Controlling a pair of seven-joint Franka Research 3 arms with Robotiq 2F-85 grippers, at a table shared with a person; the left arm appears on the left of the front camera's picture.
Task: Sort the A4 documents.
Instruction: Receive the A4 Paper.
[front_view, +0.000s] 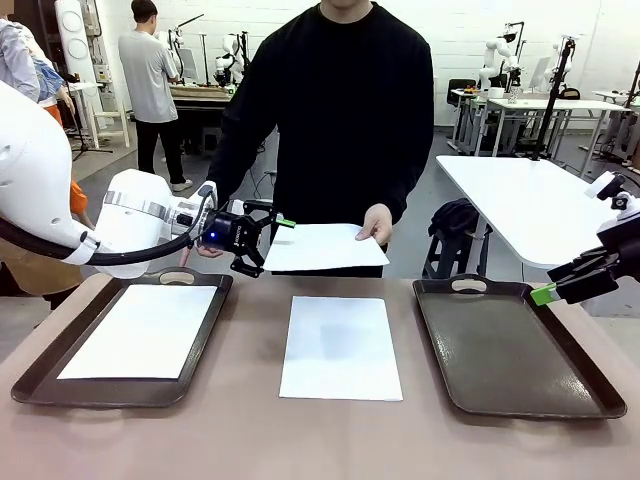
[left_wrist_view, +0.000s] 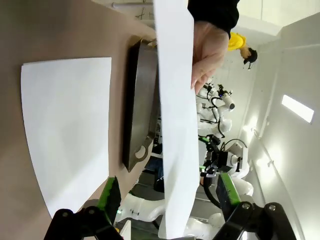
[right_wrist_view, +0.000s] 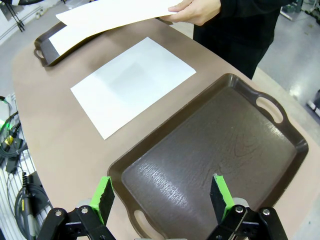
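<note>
A person's hand (front_view: 378, 222) holds out a white A4 sheet (front_view: 325, 247) above the table's far edge. My left gripper (front_view: 268, 238) is open, its jaws straddling that sheet's left edge. In the left wrist view the sheet (left_wrist_view: 175, 125) runs between the green pads (left_wrist_view: 110, 195) without touching them. A second sheet (front_view: 340, 345) lies flat on the table's middle. A third sheet (front_view: 145, 330) lies in the left brown tray (front_view: 30, 385). My right gripper (front_view: 545, 293) hangs open over the far right side of the bare right tray (front_view: 510, 350), holding nothing.
The person in black stands at the far side, centre. The brown table (front_view: 250, 440) has free room along its near edge. In the right wrist view the right tray (right_wrist_view: 215, 150) lies just below my open right gripper (right_wrist_view: 162, 197).
</note>
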